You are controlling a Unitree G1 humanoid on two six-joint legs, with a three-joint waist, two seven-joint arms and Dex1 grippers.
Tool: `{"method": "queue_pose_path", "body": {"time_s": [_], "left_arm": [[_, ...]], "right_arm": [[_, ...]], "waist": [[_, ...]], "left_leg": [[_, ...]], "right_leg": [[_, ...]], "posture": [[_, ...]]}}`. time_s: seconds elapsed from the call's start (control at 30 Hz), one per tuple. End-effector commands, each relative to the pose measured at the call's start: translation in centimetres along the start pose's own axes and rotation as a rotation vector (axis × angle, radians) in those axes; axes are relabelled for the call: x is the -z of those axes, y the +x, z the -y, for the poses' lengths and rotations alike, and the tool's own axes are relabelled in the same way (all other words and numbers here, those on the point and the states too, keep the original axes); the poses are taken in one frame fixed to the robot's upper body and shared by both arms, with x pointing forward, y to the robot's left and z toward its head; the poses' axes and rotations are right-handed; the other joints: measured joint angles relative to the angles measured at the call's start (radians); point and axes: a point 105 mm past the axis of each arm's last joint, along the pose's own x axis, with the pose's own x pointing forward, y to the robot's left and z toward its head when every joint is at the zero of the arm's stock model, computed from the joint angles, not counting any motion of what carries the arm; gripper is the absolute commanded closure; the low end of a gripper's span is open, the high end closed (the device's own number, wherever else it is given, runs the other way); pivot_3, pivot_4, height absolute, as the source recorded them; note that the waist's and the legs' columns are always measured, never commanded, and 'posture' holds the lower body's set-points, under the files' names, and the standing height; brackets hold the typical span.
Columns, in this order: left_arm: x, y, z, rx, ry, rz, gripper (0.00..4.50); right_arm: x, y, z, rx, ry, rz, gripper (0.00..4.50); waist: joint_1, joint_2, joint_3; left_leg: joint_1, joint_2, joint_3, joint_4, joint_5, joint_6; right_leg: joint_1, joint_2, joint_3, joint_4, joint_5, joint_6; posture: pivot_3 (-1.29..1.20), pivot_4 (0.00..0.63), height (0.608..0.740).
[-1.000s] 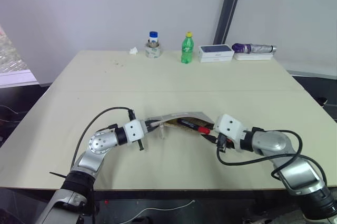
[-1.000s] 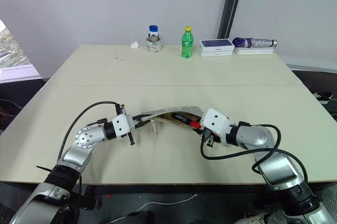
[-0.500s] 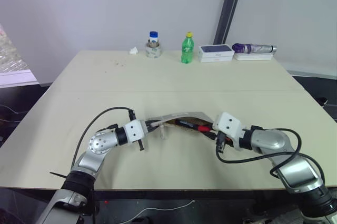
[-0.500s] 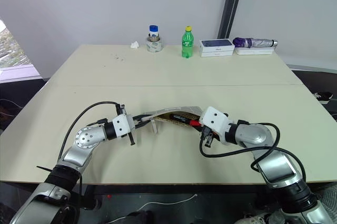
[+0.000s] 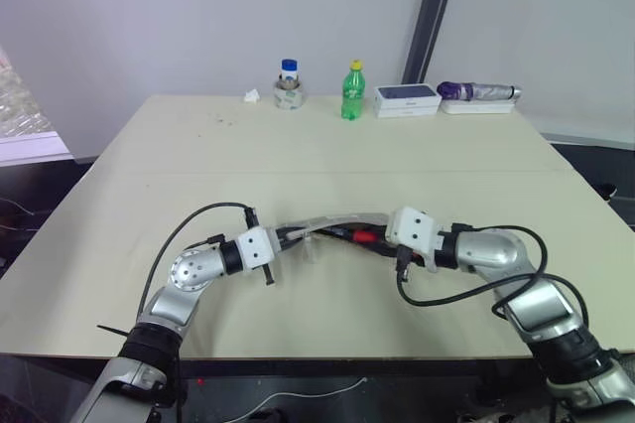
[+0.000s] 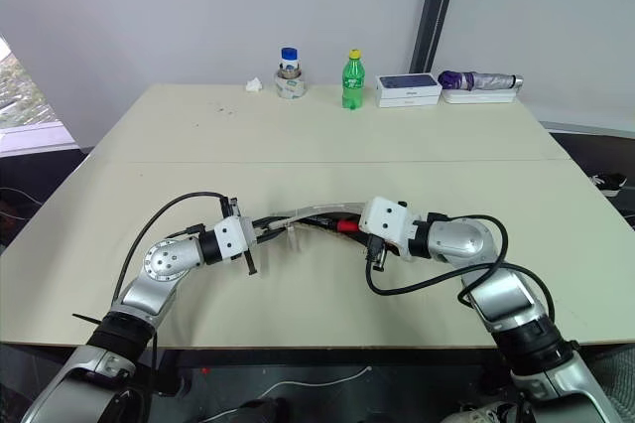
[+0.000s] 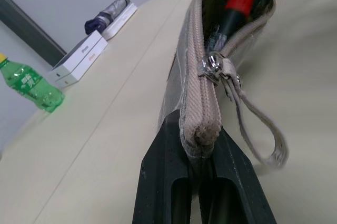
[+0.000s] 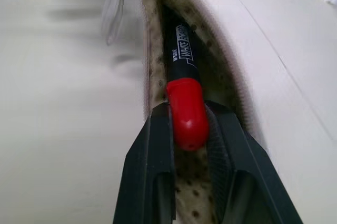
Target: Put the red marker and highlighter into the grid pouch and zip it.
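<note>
Marker (image 8: 181, 84) print: "WHITE BOARD" (partly readable)

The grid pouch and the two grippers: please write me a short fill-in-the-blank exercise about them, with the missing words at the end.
1. The left gripper is shut on one end of the ____.
2. The right gripper holds the red marker by its ____ cap.
3. The zipper pull sits near the ____ gripper.
4. The green bottle stands at the table's ____ edge.

Missing words: grid pouch; red; left; far
</note>
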Motion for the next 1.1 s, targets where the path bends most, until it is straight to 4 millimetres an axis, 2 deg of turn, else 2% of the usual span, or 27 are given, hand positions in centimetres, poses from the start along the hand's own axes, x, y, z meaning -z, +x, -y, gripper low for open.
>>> {"method": "queue_pose_path", "body": {"time_s": [0.03, 0.2, 0.23, 0.3, 0.33, 0.43, 0.47, 0.53, 0.67, 0.77, 0.87, 0.93, 1.03, 1.1], "left_arm": [[-1.4, 0.1, -0.6, -0.015, 0.046, 0.054, 4.5], [-1.3, -0.3, -0.6, -0.02, 0.052, 0.045, 4.5], [-1.3, -0.3, -0.6, -0.022, 0.052, 0.045, 4.5], [-1.3, -0.3, -0.6, -0.023, 0.053, 0.043, 4.5], [-1.3, -0.3, -0.6, -0.025, 0.051, 0.042, 4.5], [-1.1, -0.3, -0.5, -0.018, 0.062, 0.031, 4.5], [-1.1, -0.3, -0.5, -0.017, 0.063, 0.03, 4.5], [-1.1, -0.3, -0.5, -0.019, 0.062, 0.031, 4.5], [-0.9, -0.1, -0.6, -0.022, 0.064, 0.023, 4.5], [-0.4, 0.1, -0.2, 0.0, 0.062, 0.002, 4.5], [0.0, 0.3, 0.2, 0.018, 0.075, -0.016, 4.5], [0.2, 0.4, 0.3, 0.023, 0.084, -0.025, 4.5], [0.3, 1.0, 1.0, 0.055, 0.146, -0.044, 4.5], [0.2, 1.3, 1.1, 0.062, 0.181, -0.038, 4.5]], "right_arm": [[-0.6, 0.2, 1.0, 0.025, -0.073, 0.013, 4.22], [-0.5, 0.6, 1.5, 0.036, -0.105, 0.008, 4.22], [-0.5, 0.5, 1.8, 0.052, -0.104, 0.013, 3.19], [-0.6, 0.0, 2.0, 0.065, -0.143, 0.013, 2.4], [-0.8, -0.3, 2.2, 0.067, -0.146, 0.018, 1.76], [-0.4, -1.3, 2.4, 0.069, -0.171, -0.024, 0.22], [-0.3, -1.6, 2.3, 0.059, -0.172, -0.034, 0.04], [-0.5, -2.3, 2.3, 0.069, -0.18, -0.028, 0.04], [-3.2, -4.0, 2.0, 0.104, -0.011, 0.14, 0.04], [-4.0, -4.6, 0.2, 0.039, 0.13, 0.198, 0.04], [-3.7, -4.2, -2.4, -0.045, 0.254, 0.188, 0.04], [-3.4, -3.7, -3.5, -0.061, 0.315, 0.178, 0.04], [-1.7, -1.9, -6.2, -0.079, 0.488, 0.139, 0.04], [-1.1, -0.9, -6.9, -0.059, 0.517, 0.131, 0.04]], "waist": [[-0.001, 0.0, 0.0], [-0.001, 0.0, 0.0], [-0.001, 0.0, 0.0], [0.0, 0.0, 0.0], [0.001, 0.0, 0.0], [0.001, 0.0, 0.0], [0.001, 0.0, 0.0], [0.002, 0.0, 0.0], [0.0, 0.0, 0.0], [0.0, 0.0, 0.0], [0.002, 0.0, 0.0], [0.001, 0.0, 0.0], [0.001, 0.0, 0.0], [0.001, 0.0, 0.0]], "left_leg": [[0.0, 0.0, 0.0, 0.0, 0.0, 0.0], [0.0, 0.0, 0.0, 0.0, 0.0, 0.0], [0.0, 0.0, 0.0, 0.0, 0.0, 0.0], [0.0, 0.0, 0.0, 0.0, 0.0, 0.0], [0.0, 0.0, 0.0, 0.0, 0.0, 0.0], [0.0, 0.0, 0.0, 0.0, 0.0, 0.0], [0.0, 0.0, 0.0, 0.0, 0.0, 0.0], [0.0, 0.0, 0.0, 0.0, 0.0, 0.0], [0.0, 0.0, 0.0, 0.0, 0.0, 0.0], [0.0, 0.001, 0.0, -0.001, 0.0, 0.0], [0.0, 0.001, 0.0, 0.0, 0.0, 0.0], [0.0, 0.0, 0.0, 0.0, 0.0, 0.0], [0.001, 0.0, 0.0, 0.0, 0.0, 0.0], [0.001, 0.0, -0.001, 0.0, 0.0, 0.0]], "right_leg": [[0.0, 0.0, 0.0, 0.0, 0.0, 0.0], [0.0, 0.0, 0.0, 0.0, 0.0, 0.0], [0.0, 0.0, 0.0, 0.0, 0.0, 0.0], [0.0, 0.0, 0.0, 0.0, 0.0, 0.0], [0.0, 0.0, 0.0, 0.0, 0.0, 0.0], [0.0, 0.0, 0.0, 0.0, 0.0, 0.0], [0.0, 0.0, 0.0, 0.0, 0.0, 0.0], [0.0, 0.0, 0.0, 0.0, 0.0, 0.0], [0.0, 0.0, 0.0, 0.0, 0.0, 0.0], [0.0, 0.0, 0.0, 0.0, 0.0, 0.0], [0.001, 0.0, 0.0, 0.0, 0.0, 0.0], [0.001, 0.0, 0.0, 0.0, 0.0, 0.0], [0.001, 0.0, 0.0, 0.0, 0.0, 0.0], [0.001, 0.0, 0.0, 0.0, 0.0, 0.0]], "posture": [[0.0, 0.15, 0.74], [0.0, 0.15, 0.74], [0.0, 0.15, 0.74], [0.0, 0.15, 0.74], [0.0, 0.15, 0.74], [0.0, 0.15, 0.74], [0.0, 0.15, 0.74], [0.0, 0.15, 0.74], [0.0, 0.15, 0.74], [0.0, 0.15, 0.74], [0.0, 0.15, 0.74], [0.0, 0.15, 0.74], [0.0, 0.15, 0.74], [0.0, 0.15, 0.74]]}}
